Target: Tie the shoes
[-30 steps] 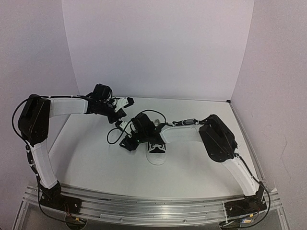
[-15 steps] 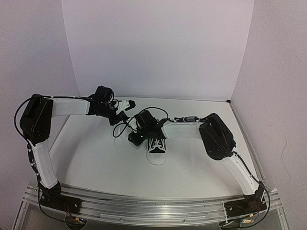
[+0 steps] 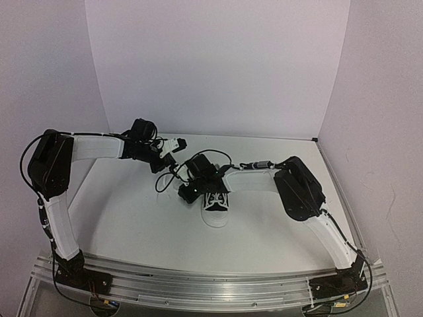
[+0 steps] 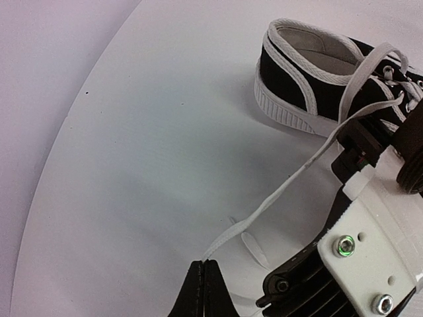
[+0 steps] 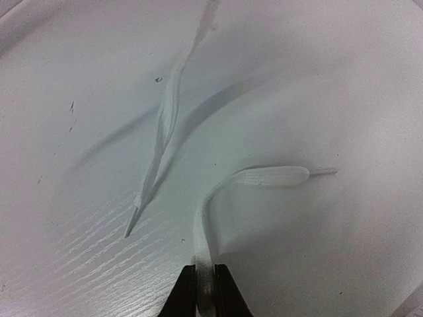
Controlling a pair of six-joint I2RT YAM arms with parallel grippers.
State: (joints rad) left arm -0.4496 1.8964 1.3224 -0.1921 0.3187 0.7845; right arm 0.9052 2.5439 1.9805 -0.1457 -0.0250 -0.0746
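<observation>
**Change.** A second ago the right end effector stood with its jaws apart, low and to the left of the sneaker. It has since drawn in toward the sneaker and closed. Its jaws now press on a flat white strip, the slack lace. This lace rises from the grip, bends right and ends with its tip lying on the desk. The left end effector has shifted only slightly. Its jaws are together, clamped on the taut lace.

**Meaning.** Each arm now appears to hold one lace. The laces cross beside the collar but no knot is visible, so the tie is judged to be just past its start — both laces are secured and already crossed.

**Location.** The sneaker stands on the desk near centre, toe toward the arm bases, just beside the right wrist.

**View differences.**
- Overhead view: shows both arms converging on the sneaker. The laces are too thin there to trace.
- Left wrist view: shows the heel, the open collar and the taut lace running from the eyelets down to the jaw tips, with the right arm's housing close by.
- Right wrist view: the only one that confirms the grip on the slack lace. It also shows a second strip of lace across the desk — which lace this is cannot be told. The sneaker is out of this view.
</observation>
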